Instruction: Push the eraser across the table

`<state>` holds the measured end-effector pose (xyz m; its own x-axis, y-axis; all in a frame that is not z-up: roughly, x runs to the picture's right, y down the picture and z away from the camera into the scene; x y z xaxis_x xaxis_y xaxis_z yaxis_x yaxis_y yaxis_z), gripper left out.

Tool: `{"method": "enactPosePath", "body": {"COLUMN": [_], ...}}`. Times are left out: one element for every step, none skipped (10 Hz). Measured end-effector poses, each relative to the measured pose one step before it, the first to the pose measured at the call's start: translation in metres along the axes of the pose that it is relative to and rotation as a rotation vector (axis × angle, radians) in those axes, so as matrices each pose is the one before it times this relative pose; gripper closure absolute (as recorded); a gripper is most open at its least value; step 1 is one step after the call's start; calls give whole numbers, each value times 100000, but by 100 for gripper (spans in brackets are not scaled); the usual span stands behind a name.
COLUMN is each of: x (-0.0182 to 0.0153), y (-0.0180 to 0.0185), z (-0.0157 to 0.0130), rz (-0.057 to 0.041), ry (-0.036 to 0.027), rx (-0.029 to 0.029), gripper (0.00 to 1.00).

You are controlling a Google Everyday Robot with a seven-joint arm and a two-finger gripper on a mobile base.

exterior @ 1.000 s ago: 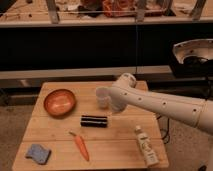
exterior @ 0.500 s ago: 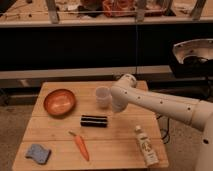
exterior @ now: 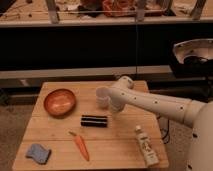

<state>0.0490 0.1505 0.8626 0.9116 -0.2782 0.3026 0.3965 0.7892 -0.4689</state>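
Note:
The black eraser (exterior: pixel 95 120) lies flat on the light wooden table (exterior: pixel 55 130), near its middle, long side running left-right. My white arm reaches in from the right. Its gripper (exterior: pixel 115 106) points down at the table just right of and behind the eraser, next to a white cup (exterior: pixel 102 96). The gripper appears a short way from the eraser's right end and is partly hidden by the wrist.
An orange-brown bowl (exterior: pixel 60 102) stands at the back left. A carrot (exterior: pixel 81 145) lies in front of the eraser. A blue sponge pad (exterior: pixel 38 152) is at the front left corner and a white bottle (exterior: pixel 146 145) lies at the front right.
The arm has shifted slightly, its end settling lower beside the cup and closer to the eraser's right end. The eraser and the other objects have not moved.

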Motion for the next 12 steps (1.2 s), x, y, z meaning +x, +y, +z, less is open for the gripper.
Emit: {"method": "enactPosePath", "body": {"x": [-167, -378, -674, -1203, -1488, -796, -583, -760, -942, -1318, -2008, -1660], "y": [-95, -238, -173, -312, -550, -249, -183, 6, -102, -81, -387, -386], "z": [238, 423, 488, 397, 306, 125, 99, 166, 74, 88, 108, 158], "rz": [-340, -1424, -1612, -2622, -3350, -1758, -1675, -3097, -2458, -2759, -4040, -3749], "ry": [-103, 144, -118, 70, 310, 110, 80, 6, -268, -288, -300, -247], "rx": [-202, -605, -1009, -1236, -1111, -924, -796, -1534, -817, -858, -1056, -509], "gripper": [100, 100, 100, 100, 100, 100, 100, 100, 100, 100, 100, 100]}}
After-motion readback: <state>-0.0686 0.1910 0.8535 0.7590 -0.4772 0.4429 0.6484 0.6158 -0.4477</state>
